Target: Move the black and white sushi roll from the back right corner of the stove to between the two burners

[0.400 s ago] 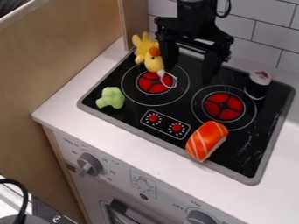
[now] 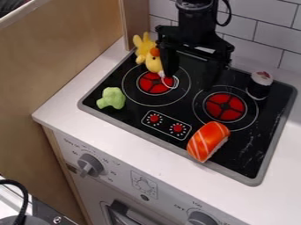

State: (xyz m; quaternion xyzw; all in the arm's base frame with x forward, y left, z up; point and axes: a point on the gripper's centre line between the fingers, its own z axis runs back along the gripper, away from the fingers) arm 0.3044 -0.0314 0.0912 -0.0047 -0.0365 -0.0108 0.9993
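Yellow plush [image 2: 153, 64] | long axis upper-L/lower-R | low end @ L burner [image 2: 150, 87] | nr gripper [image 2: 189, 80]

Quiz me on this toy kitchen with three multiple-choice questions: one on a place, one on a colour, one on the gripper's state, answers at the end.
1. Where is the orange, white-striped toy?
A) Against the wall tiles
B) At the stovetop's front edge
C) Beside the yellow plush

2. What colour is the broccoli-shaped toy?
A) Green
B) Purple
C) White

3. How is the gripper?
A) Shut
B) Clamped on a toy
C) Open, holding nothing

1: B, it reaches the front rim.
2: A, its whole visible surface is light green.
3: C, its fingers stand apart with stovetop showing between them.
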